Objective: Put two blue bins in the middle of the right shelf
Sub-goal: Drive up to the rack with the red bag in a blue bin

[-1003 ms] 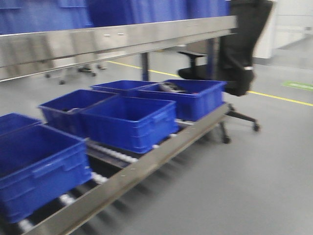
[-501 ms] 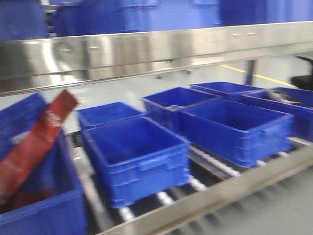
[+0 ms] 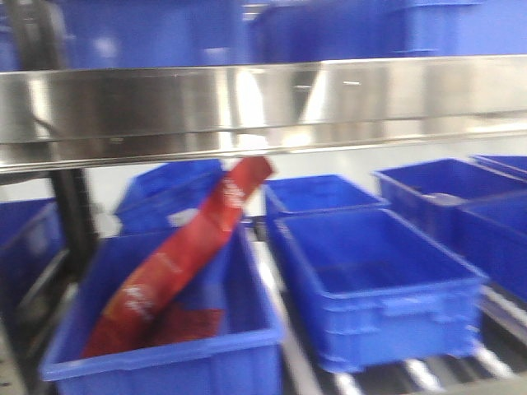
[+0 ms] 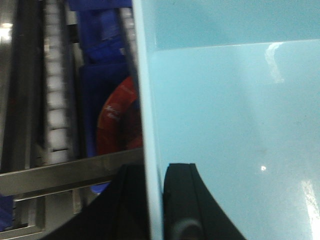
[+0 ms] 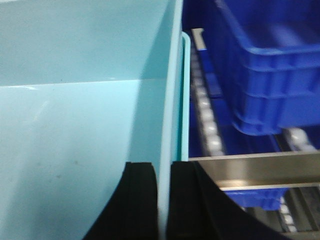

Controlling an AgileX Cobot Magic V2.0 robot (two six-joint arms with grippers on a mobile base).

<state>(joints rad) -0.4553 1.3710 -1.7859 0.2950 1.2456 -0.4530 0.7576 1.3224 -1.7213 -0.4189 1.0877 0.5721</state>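
Observation:
A pale cyan bin fills both wrist views; it does not show in the front view. In the left wrist view my left gripper [image 4: 154, 167] is shut on the bin's [image 4: 225, 125] left wall, one finger inside and one outside. In the right wrist view my right gripper [image 5: 164, 165] is shut on the bin's [image 5: 75, 125] right wall in the same way. A second, slightly darker cyan rim [image 5: 185, 100] lies close against the outside of that wall; I cannot tell whether it is a second bin nested under the first.
A steel shelf beam [image 3: 263, 103] crosses the front view, with dark blue bins above. Below, dark blue bins [image 3: 375, 280] sit on rollers [image 5: 205, 115]; the left one holds a red packet [image 3: 181, 263]. A dark post [image 3: 78, 222] stands at the left.
The front view has swept left along the shelf. The office chair and open floor have gone out of view, and the bin with the red packet has come to the lower left.

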